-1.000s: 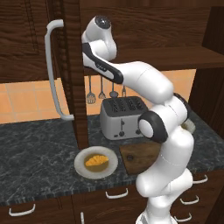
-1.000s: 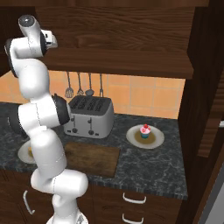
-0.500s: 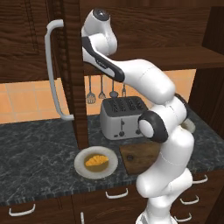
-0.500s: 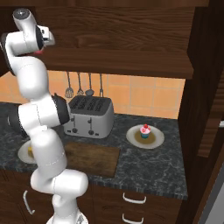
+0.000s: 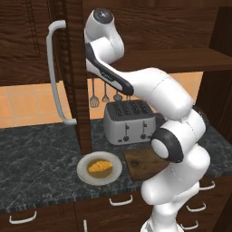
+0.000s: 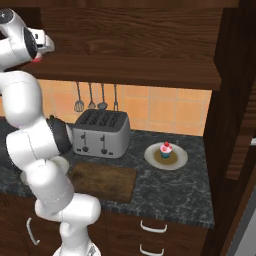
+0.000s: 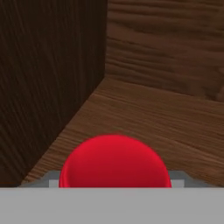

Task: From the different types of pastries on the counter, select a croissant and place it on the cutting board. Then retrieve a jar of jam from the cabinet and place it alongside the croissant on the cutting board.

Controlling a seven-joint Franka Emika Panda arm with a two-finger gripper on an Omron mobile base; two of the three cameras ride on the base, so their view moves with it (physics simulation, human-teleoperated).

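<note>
Robot arm: glossy white rounded shells are joined in a chain of thick tubular links. Dark grey to black bands and discs are set at the joints, one large black ring being seen at the elbow. A dark circular cap is carried on the topmost joint. A black stripe is run along the upper link.

Jar of jam just ahead of the gripper with only its red lid showing, body cut off by the bottom edge, fingertips hidden, grip untellable, cutting board partly behind the arm
</note>
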